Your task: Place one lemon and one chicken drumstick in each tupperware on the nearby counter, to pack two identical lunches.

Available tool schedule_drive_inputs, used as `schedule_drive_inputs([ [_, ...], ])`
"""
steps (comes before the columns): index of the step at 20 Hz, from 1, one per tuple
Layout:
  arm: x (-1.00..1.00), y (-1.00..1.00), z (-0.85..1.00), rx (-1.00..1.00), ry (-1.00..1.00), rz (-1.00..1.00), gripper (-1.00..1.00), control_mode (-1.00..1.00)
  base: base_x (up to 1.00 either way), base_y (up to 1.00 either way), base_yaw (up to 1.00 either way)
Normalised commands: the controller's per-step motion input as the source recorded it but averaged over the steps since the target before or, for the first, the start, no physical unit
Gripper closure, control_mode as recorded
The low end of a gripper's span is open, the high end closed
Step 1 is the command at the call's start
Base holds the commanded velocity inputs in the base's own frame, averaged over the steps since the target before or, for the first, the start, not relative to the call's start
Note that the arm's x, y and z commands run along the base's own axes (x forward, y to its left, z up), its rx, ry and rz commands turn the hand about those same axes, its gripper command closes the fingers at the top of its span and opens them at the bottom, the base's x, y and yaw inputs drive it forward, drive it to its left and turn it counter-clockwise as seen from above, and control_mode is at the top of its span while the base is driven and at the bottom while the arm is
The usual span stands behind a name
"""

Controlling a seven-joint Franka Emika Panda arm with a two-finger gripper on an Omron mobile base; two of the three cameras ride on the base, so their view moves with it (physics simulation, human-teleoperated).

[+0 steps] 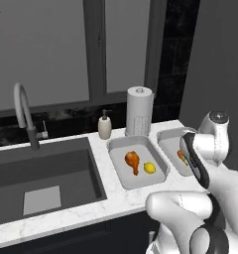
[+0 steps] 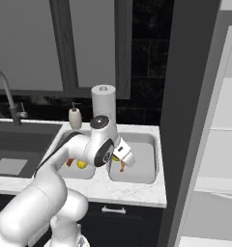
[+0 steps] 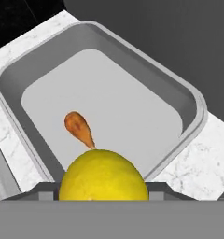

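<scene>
My gripper (image 3: pixel 103 187) is shut on a yellow lemon (image 3: pixel 103 173), held just above the near rim of the right tupperware (image 3: pixel 191 100), a grey rectangular tub on the white marble counter (image 2: pixel 132 190). One orange chicken drumstick (image 3: pixel 80 128) lies on that tub's floor. From the right base view the gripper (image 2: pixel 122 157) hangs over this tub (image 2: pixel 149 164), with the drumstick (image 2: pixel 123 166) below it. The left tupperware (image 1: pixel 122 179) holds a drumstick (image 1: pixel 133 161) and a lemon (image 1: pixel 149 168). My arm hides much of the right tub (image 1: pixel 166 141).
A dark sink (image 1: pixel 41 173) with a curved faucet (image 1: pixel 23 114) lies left of the tubs. A soap dispenser (image 1: pixel 105 125) and a paper towel roll (image 1: pixel 139 111) stand behind them. A tall dark panel (image 2: pixel 185 120) and open fridge shelves (image 2: pixel 219 144) bound the right.
</scene>
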Motion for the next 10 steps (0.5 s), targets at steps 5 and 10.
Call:
schedule_drive_inputs([
  [5, 0.6, -0.17, -0.21, 0.0, 0.0, -0.1, 1.0, -1.0, 0.0, 0.0, 0.0],
  [10, 0.37, -0.39, -0.2, 0.0, 0.0, -0.08, 1.0, -1.0, 0.0, 0.0, 0.0],
])
